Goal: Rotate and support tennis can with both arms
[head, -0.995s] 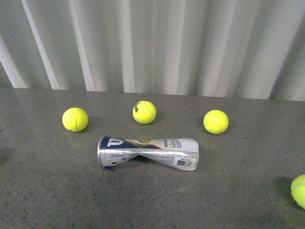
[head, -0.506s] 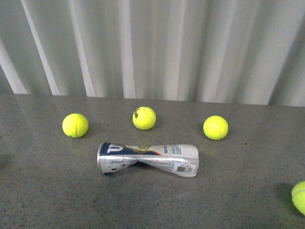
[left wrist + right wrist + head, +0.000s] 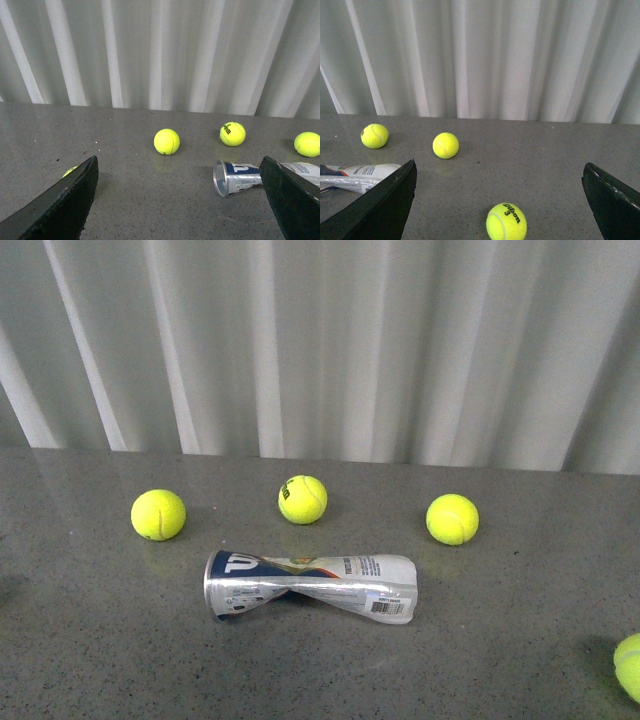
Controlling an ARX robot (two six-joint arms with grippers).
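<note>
The can (image 3: 310, 586) is lying on its side on the grey table (image 3: 100, 660), pinched and twisted at its middle, with its silver-rimmed mouth turned toward the robot's left. Three balls (image 3: 302, 499) are sitting in a row behind it, apart from it, and a fourth ball (image 3: 628, 665) is being cut off by the front view's right edge. The left gripper (image 3: 178, 167) is being held wide open, with nothing grasped. The can is lying ahead of it, untouched, with part of it being hidden behind one finger (image 3: 292, 200). The right gripper (image 3: 500, 167) is also being held spread and empty. One end of the can is being glimpsed past one of its fingers (image 3: 385, 205), apart from it.
</note>
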